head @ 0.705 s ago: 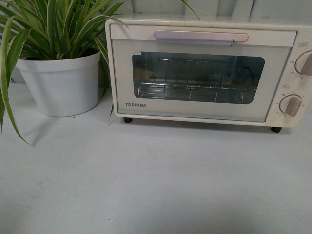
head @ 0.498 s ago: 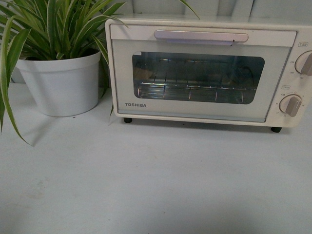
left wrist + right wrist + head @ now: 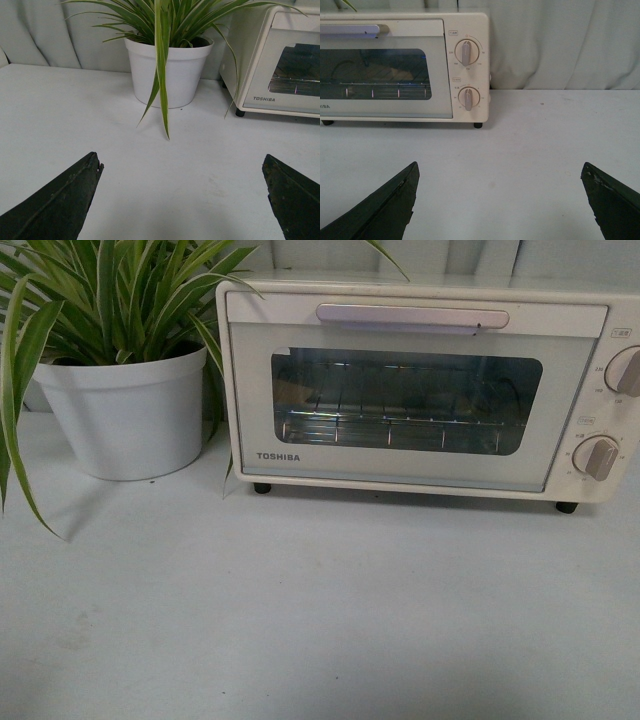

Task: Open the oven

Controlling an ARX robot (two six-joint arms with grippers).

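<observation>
The table (image 3: 320, 620) is a flat, pale surface with a draped backdrop behind it. The oven (image 3: 425, 390) stands at the rear right on small dark feet (image 3: 262, 487), with its door facing forward. A white pot (image 3: 125, 420) with a long-leaved plant stands just beside the oven, on its left.

Three cameras, two facing the oven (image 3: 415, 390), the left wrist facing the plant.
My front view sits close, square to its front; the left wrist looks low across the table (image 3: 75, 110) past the potted plant (image 3: 169, 70), the right wrist toward the knobs (image 3: 466, 52); each catches the oven.
</observation>
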